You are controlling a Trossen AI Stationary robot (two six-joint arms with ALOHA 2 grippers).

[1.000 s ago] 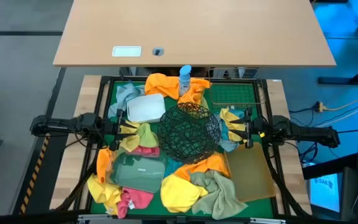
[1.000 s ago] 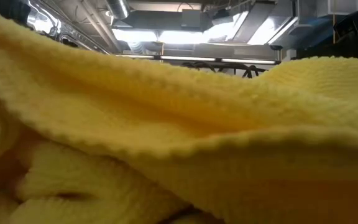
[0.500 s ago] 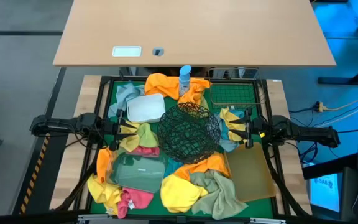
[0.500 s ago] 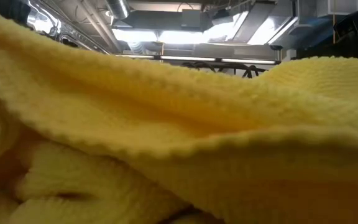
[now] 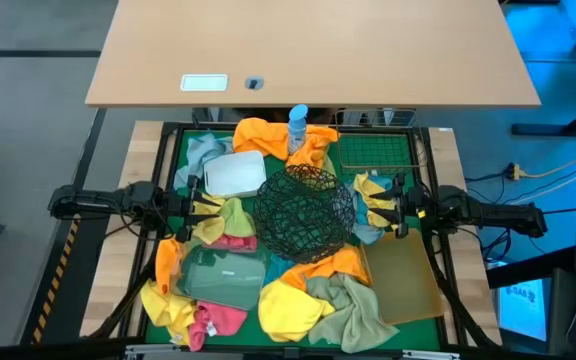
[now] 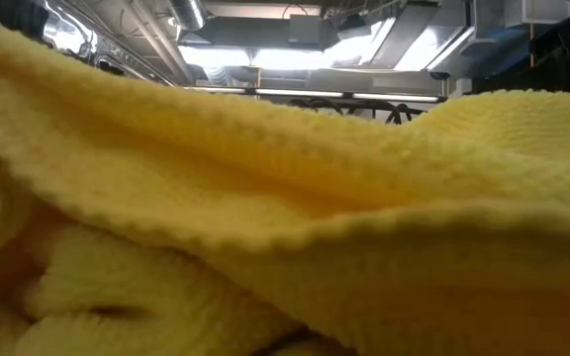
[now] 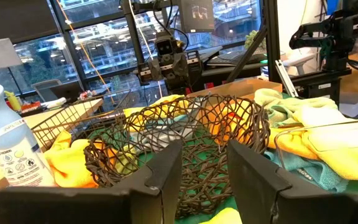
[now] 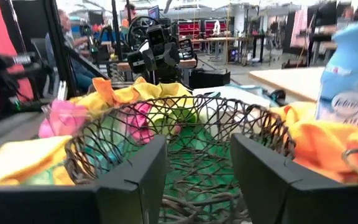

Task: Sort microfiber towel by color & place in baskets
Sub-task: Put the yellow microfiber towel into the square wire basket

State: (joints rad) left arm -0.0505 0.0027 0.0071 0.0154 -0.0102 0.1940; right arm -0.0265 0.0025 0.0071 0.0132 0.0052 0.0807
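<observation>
1. The round black wire bowl (image 5: 304,213) sits in the middle of the green mat (image 5: 290,327) on the desk (image 5: 451,160).
2. The left hand (image 5: 204,207) waits just beside the bowl on its left side. Its two fingers (image 7: 166,175) are partly open, with a gap between them, and hold nothing.
3. The right hand (image 5: 382,209) waits just beside the bowl on its right side. Its fingers (image 8: 140,179) are partly open too, and hold nothing.
4. The two hands face each other across the bowl.
5. The white tub (image 5: 234,172) sits near the left hand, at the back left.
6. The square wire basket (image 5: 374,152) sits at the back right.
7. The tan bin (image 5: 404,278) lies at the front right.
8. The clear tray (image 5: 222,274) rests at the front left on top of towels.
9. An orange towel (image 5: 264,133) lies at the back, touching a bottle with a blue cap (image 5: 297,127).
10. A yellow towel (image 5: 286,308) and a pale green towel (image 5: 348,308) lie at the front.
11. A pink towel (image 5: 216,320) lies at the front left.
12. In the low view, a yellow towel (image 6: 265,227) fills almost everything.
</observation>
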